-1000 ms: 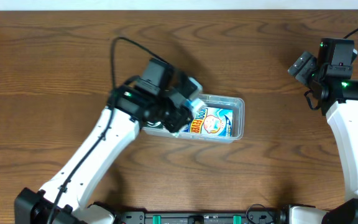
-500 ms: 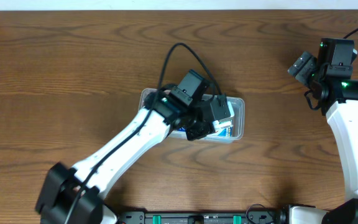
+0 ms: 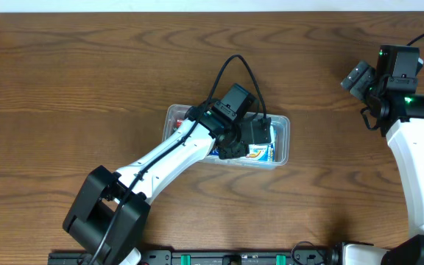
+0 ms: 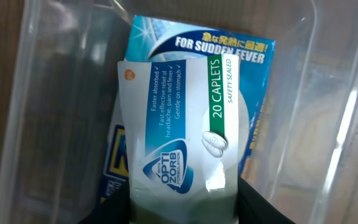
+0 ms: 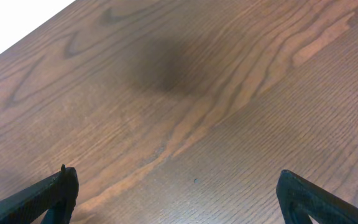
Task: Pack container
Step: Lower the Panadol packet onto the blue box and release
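Observation:
The clear plastic container [image 3: 282, 140] sits at the middle of the table. My left gripper [image 3: 260, 136] is inside it, shut on a white caplet box [image 4: 179, 124] marked "20 CAPLETS", which it holds over a blue printed carton [image 4: 197, 37] that lies in the container [image 4: 48, 93]. The carton also shows in the overhead view [image 3: 262, 152]. My right gripper [image 3: 359, 76] is open and empty at the far right; in the right wrist view its fingers [image 5: 179, 193] have only bare wood between them.
A small red item [image 3: 175, 124] lies in the container's left end. My left arm [image 3: 160, 158] crosses the table from the front left to the container. The wooden table [image 3: 65, 88] runs all round.
My left gripper has moved right, from the container's left end to over its right part, with the white box in it. The right arm has not moved.

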